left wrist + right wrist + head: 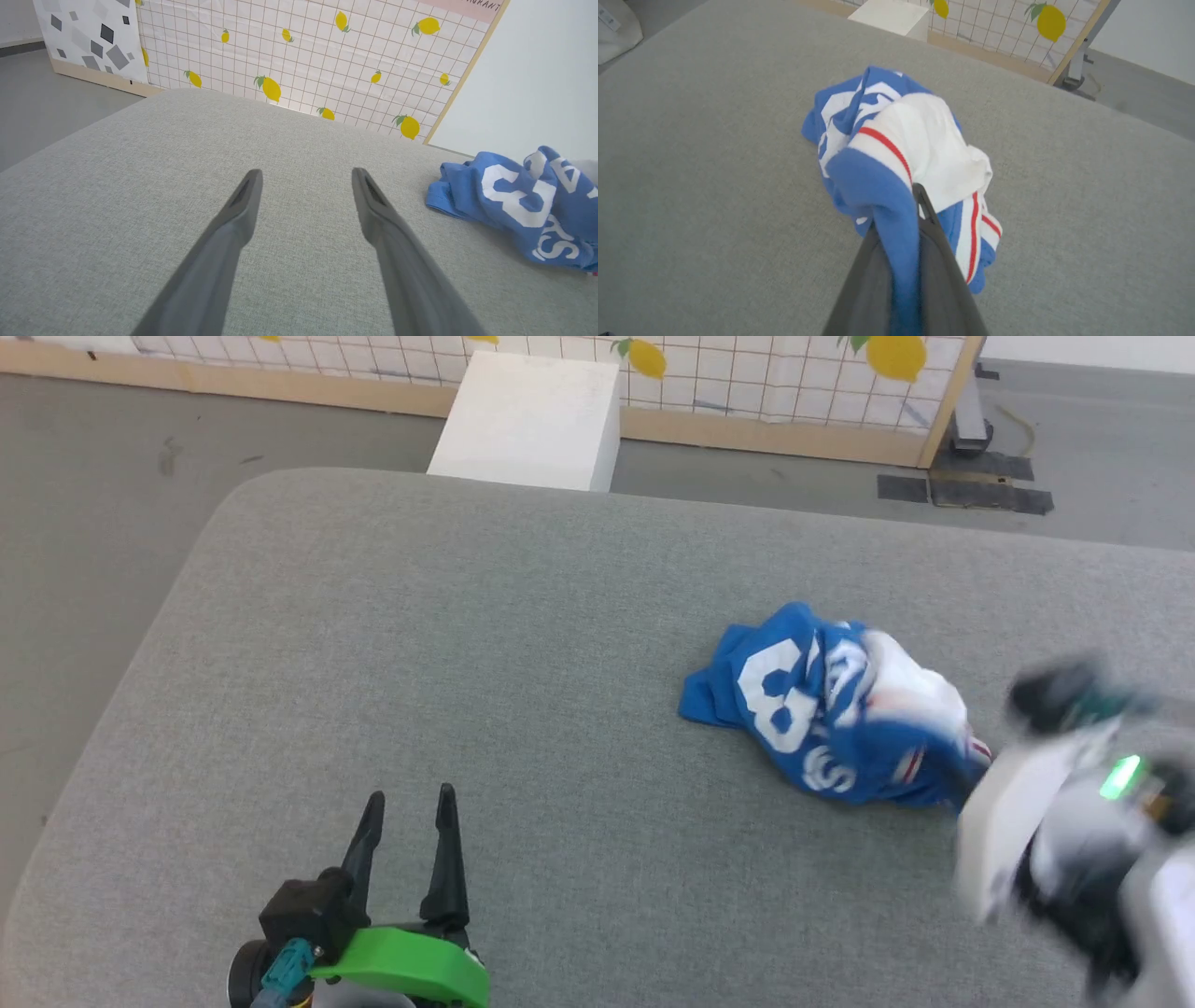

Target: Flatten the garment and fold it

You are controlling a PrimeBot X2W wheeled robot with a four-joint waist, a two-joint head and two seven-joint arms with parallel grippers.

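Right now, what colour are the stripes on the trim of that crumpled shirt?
Red and white, edging the blue garment; the right wrist view shows them best.

Light was bright, even and diffuse | shadows were faint, soft beneath the garment [514, 196] | right arm [1055, 803] was smeared by motion in head view | wrist views bowed at edges, left end effector [306, 173] soft near lens

Open grey tabletop [420, 644] left, garment [822, 709] bunched right
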